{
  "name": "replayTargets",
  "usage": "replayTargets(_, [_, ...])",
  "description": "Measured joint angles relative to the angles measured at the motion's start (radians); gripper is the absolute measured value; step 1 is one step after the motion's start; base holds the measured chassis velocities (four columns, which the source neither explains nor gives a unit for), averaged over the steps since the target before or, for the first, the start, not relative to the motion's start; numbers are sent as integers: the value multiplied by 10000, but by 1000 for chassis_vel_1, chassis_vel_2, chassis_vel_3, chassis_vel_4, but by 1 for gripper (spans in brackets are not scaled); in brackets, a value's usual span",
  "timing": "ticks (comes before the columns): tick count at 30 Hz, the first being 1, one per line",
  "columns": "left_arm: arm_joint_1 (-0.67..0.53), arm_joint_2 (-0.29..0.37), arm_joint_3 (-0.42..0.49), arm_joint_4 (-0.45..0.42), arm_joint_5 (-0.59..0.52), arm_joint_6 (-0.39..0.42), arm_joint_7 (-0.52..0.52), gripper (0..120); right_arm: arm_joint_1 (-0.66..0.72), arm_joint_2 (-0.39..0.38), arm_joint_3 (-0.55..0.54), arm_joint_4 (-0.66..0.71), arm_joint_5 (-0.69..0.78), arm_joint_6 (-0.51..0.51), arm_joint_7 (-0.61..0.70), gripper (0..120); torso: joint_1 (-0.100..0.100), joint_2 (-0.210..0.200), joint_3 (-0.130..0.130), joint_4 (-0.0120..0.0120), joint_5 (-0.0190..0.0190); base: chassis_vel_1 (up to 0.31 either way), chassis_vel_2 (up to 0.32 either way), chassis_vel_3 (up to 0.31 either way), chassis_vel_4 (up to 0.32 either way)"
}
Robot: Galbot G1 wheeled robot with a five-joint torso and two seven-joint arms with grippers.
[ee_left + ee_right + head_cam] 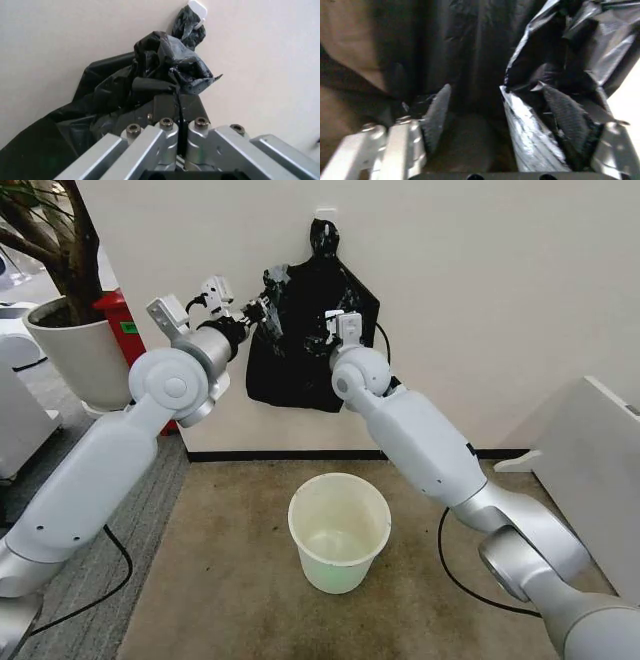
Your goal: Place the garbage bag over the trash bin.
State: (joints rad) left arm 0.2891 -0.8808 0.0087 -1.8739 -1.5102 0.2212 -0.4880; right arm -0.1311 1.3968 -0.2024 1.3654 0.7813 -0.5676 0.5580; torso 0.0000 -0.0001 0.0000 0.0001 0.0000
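Note:
The garbage bag [310, 330], crinkly black plastic, hangs flat against the wall from a white hook [197, 8]. My left gripper [262, 310] is at the bag's upper left edge, shut on a bunched wad of the plastic [172, 75]. My right gripper [328, 338] is pressed into the bag's front near its middle. Its fingers [437, 108] stand apart, with a glossy fold of the bag [522, 123] running between them. The trash bin [340, 530], cream-white and round, stands upright and open on the floor below both arms, well apart from the bag.
A large white plant pot [75, 350] and a red object [120, 320] stand at the left by the wall. A white panel [590, 450] leans at the right. A black cable [455, 565] hangs from my right arm.

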Motion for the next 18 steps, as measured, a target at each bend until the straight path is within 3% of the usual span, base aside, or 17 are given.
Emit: replayTargets(18, [190, 344, -387, -45, -127, -33, 5, 0, -45, -71, 394, -177, -300, 761, 458, 1, 0, 0, 0, -1, 0, 0, 0, 0, 0])
